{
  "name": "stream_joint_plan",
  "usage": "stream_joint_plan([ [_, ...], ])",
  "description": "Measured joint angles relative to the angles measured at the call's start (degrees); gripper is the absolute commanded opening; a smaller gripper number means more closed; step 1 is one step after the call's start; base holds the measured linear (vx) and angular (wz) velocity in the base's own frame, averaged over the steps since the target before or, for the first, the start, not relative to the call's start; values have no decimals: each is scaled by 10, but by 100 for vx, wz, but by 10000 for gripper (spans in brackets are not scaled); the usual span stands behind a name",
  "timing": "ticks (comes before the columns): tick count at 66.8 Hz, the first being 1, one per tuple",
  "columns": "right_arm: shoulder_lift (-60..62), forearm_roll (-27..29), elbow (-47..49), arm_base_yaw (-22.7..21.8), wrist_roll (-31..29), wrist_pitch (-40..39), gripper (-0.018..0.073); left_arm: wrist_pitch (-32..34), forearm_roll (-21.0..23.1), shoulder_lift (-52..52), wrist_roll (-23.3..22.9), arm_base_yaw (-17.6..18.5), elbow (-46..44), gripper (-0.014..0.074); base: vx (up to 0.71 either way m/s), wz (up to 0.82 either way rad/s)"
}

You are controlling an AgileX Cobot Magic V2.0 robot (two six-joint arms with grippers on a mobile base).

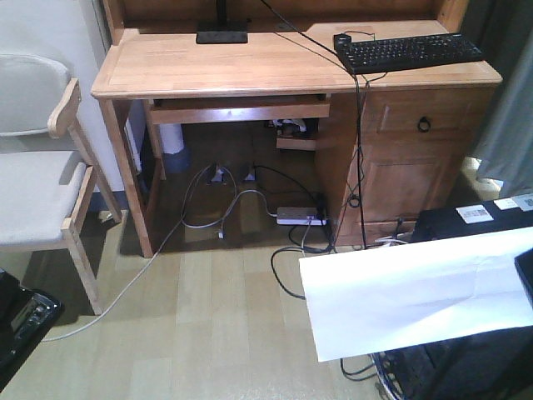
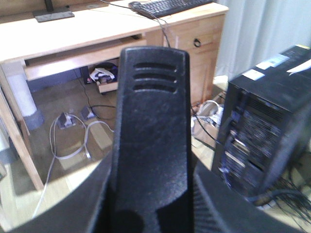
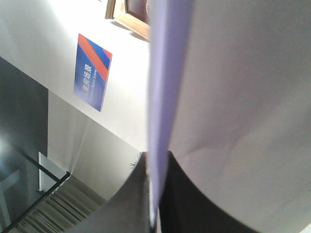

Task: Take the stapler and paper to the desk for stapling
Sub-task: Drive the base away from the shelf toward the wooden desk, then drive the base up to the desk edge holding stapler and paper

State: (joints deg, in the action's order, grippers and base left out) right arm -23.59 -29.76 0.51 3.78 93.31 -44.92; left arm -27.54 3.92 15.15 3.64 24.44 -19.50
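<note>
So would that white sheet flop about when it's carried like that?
Probably only a little: the paper juts out sideways nearly flat, with one faint crease. It looks very thin edge-on in the right wrist view, so likely light and easily bent or creased. The jaws pinch just one edge, so a quick swing might make it flutter.

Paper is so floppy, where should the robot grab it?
Pinch the paper at an edge, coming in level with it and squeezing both flat faces. It is thin and flat, and the right tool grips its edge that way.
</note>
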Motion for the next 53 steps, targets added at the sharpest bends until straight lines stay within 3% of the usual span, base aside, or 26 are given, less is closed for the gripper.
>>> stream_joint_plan([
  [53, 0, 0, 0, 0, 0, 0, -6, 0, 0, 0, 0, 0, 0, -7, 26, 10],
])
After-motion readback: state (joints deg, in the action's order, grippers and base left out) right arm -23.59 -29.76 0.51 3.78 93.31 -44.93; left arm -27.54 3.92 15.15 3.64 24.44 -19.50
